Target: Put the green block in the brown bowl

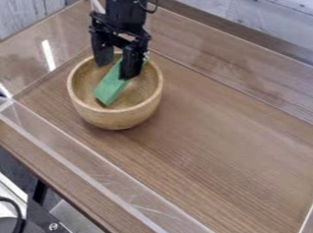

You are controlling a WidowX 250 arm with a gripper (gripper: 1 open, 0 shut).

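The green block [112,87] lies tilted inside the brown bowl [113,110], leaning against the bowl's far inner wall. The bowl is round, light wood, and stands on the left part of the table. My black gripper [119,57] hangs straight down just above the bowl's far rim, above the block's upper end. Its two fingers stand apart, open, with a gap between them and the block.
The wooden table [210,141] has low clear walls around it, with a front edge [77,178] near the camera. A pale planked wall [33,4] rises at the back left.
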